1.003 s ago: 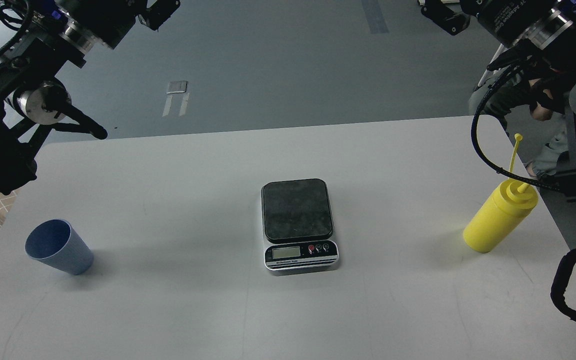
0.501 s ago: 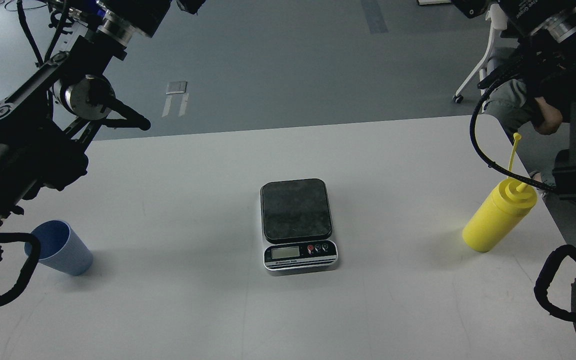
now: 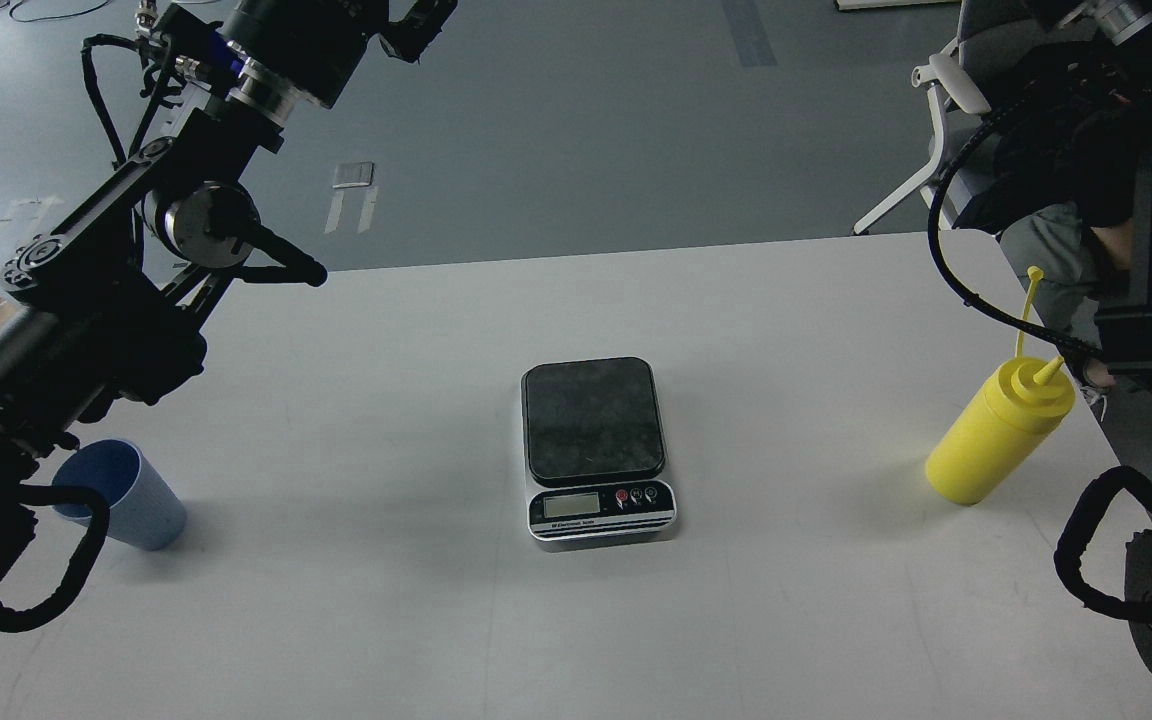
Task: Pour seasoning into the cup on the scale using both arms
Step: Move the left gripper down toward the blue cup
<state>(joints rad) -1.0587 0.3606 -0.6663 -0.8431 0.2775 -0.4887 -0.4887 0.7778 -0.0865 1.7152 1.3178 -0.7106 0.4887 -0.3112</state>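
**Cup, scale and bottle apart on the worktop**

The cup (image 3: 121, 494) stands at the left of the worktop (image 3: 786, 620), partly behind the left arm (image 3: 106, 290). Left fingers (image 3: 423, 25) reach the top edge; grip state unclear. The scale (image 3: 596, 450) sits centre, bare. The seasoning (image 3: 998, 430) stands far right. The right arm's (image 3: 1136, 200) fingers are out of frame.

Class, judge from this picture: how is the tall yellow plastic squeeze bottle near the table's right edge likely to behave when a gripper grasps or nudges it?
The tall yellow plastic squeeze bottle stands upright, much taller than wide, so a high nudge would probably tip it. Its round body would likely roll once down. Squeeze plastic probably gives under a firm grip, and its thin cap strap sticks up.
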